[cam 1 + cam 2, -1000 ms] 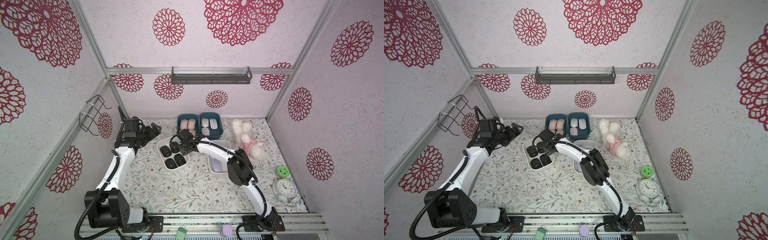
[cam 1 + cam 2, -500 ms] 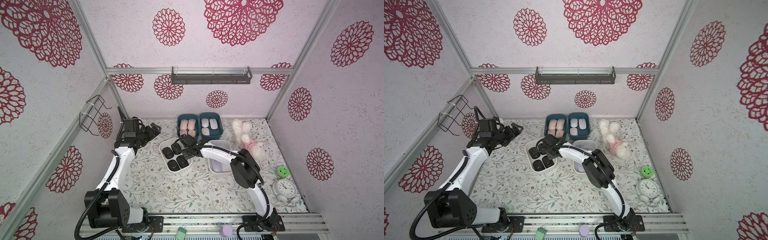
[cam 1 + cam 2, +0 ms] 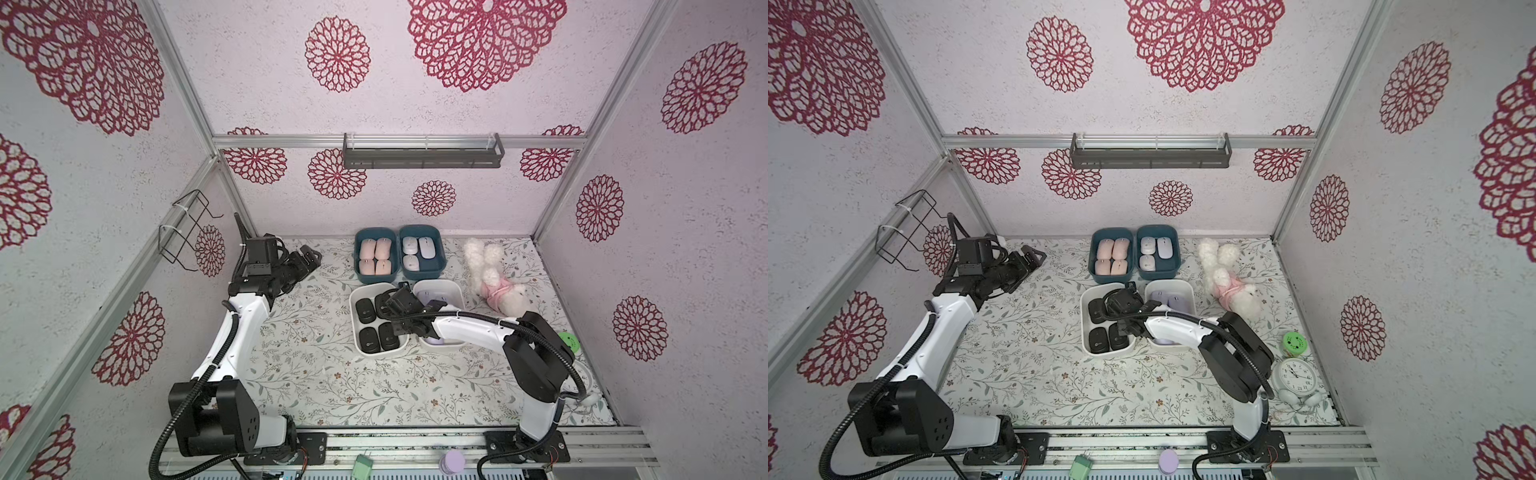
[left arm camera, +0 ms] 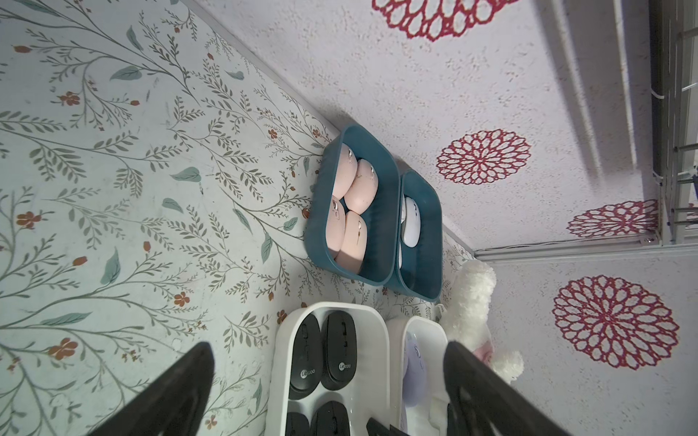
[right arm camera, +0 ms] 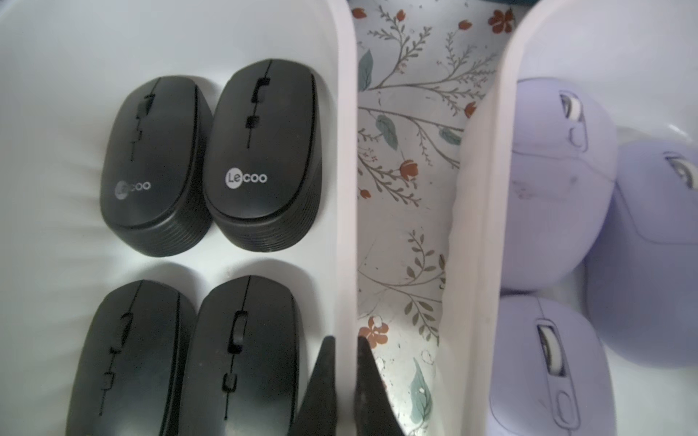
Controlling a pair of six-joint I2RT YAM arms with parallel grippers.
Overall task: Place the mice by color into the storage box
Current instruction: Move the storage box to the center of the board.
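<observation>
White box point(image 3: 353, 328) has been dragged closer to the lilac-mouse box point(image 3: 457, 295) beside it. All four black mice point(image 5: 260, 158) are kept inside. Its near wall is clamped between the right gripper point(image 5: 345, 339) fingers. Left gripper point(image 3: 311, 255) is held spread, empty, well apart from it. Sorting is judged done, with only box alignment left.

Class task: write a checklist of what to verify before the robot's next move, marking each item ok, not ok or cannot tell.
1. Four black mice together in the black-mouse box: ok.
2. Four pink mice in the pink-mouse box: ok.
3. Three pale mice in the pale-mouse box: ok.
4. Three lilac mice in the lilac-mouse box: ok.
5. Left claw open and empty: ok.
6. Right claw free to move away: not ok; it is shut on the black-mouse box's rim.
</observation>
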